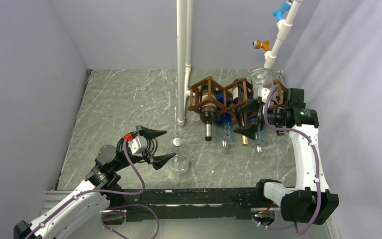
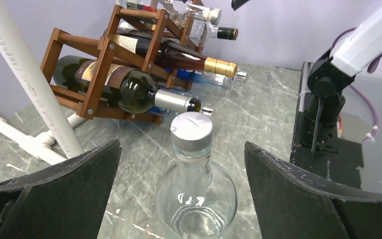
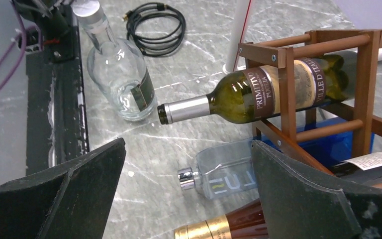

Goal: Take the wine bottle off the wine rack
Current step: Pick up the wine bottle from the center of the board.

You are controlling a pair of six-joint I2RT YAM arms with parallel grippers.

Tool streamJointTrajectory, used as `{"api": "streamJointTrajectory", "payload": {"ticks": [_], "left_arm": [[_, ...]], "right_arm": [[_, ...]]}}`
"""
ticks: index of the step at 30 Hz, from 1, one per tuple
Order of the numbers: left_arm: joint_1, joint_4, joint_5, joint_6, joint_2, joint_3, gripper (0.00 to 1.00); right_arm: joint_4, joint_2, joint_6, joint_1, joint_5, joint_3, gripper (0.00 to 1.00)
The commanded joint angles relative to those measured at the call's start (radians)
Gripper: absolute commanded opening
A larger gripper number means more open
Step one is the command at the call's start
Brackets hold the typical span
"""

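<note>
Top external, marbled table [image 1: 124, 107], wine rack [image 1: 227, 95], lilac walls [image 1: 25, 74]

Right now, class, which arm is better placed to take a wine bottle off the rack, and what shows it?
Right. The right hand, open, hovers at the wine rack, by the bottle necks. The left hand, also open, reaches toward a clear bottle standing on the table, away from the rack.
</note>
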Motion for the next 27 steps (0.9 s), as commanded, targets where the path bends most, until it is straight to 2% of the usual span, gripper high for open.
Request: {"api": "streamJointTrajectory", "payload": {"ticks": [1,9,17,27], "left_arm": [[-0.021,0.174,0.028,0.096,0.022,-0.037,1.0],[-0.091,0.353,-0.028,0.095,0.171,-0.081,0.99],[-0.126,0.494,-0.052,0.088,0.307,-0.099,0.9],[-0.128,0.501,-0.081,0.072,0.368,-0.087,0.66]], "right_arm": [[0.091,-0.012,0.056,-0.042,-0.158,-0.037,0.99],[0.143,0.002,0.079,-0.056,-0.189,-0.087,0.99],[0.168,0.009,0.082,-0.056,-0.193,-0.114,0.99],[0.173,0.006,0.078,-0.056,-0.189,-0.128,0.99]]}}
